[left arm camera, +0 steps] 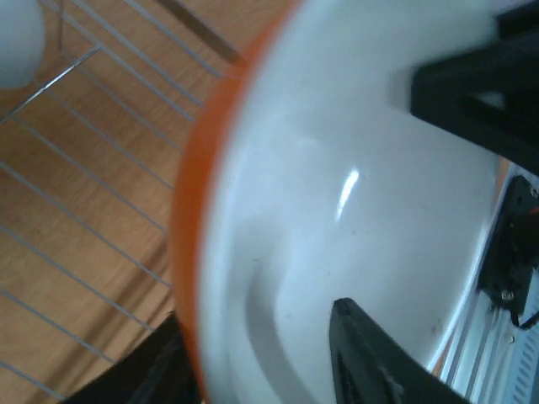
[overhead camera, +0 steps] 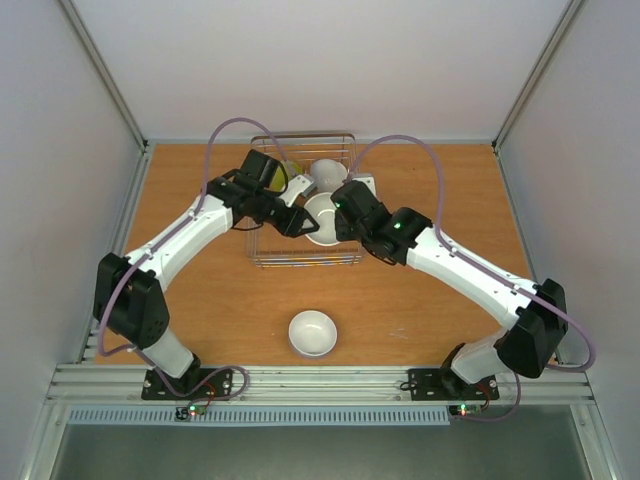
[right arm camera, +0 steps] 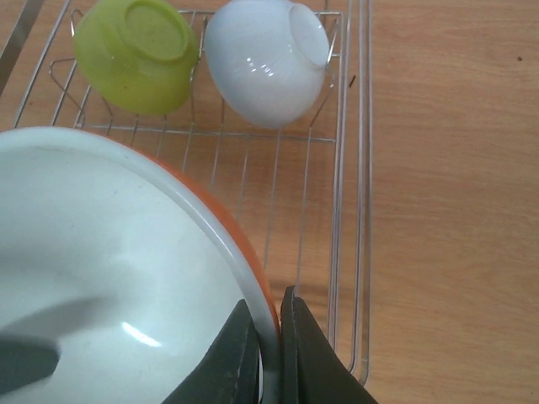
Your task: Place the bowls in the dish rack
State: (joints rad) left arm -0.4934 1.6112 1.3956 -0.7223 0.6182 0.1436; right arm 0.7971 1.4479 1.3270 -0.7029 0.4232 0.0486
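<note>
From above, my left gripper (overhead camera: 290, 222) and right gripper (overhead camera: 345, 213) meet over the dish rack (overhead camera: 262, 256). The orange bowl (overhead camera: 322, 218) is directly between them, white inside facing up. Just beyond my right fingers a white bowl (overhead camera: 328, 174) sits in the rack. A loose white bowl (overhead camera: 312, 333) waits on the table (overhead camera: 230, 310), well behind both hands. Two hands on one bowl is the worry: if either arm moves while the other grips, the rim could twist out of the pinch.

From my left wrist, the orange bowl fills about half the view. One finger lies outside the wall and the other inside, so I straddle the rim, but I cannot tell whether I am clamped or slack. With the view this blocked, I could hardly judge the wires behind the bowl before lowering.

From my right wrist, my two fingers are drawn close with the bowl's rim pinched between them, so I judge this hand is gripping the orange bowl. Ahead of the fingers, the yellow-green bowl (right arm camera: 135, 55) and the white bowl lean at the rack's far end, touching or nearly so. A thin pinch on a glossy rim probably holds poorly. A slip would drop the bowl onto the wires, and pushing too far forward would knock it into those two.
</note>
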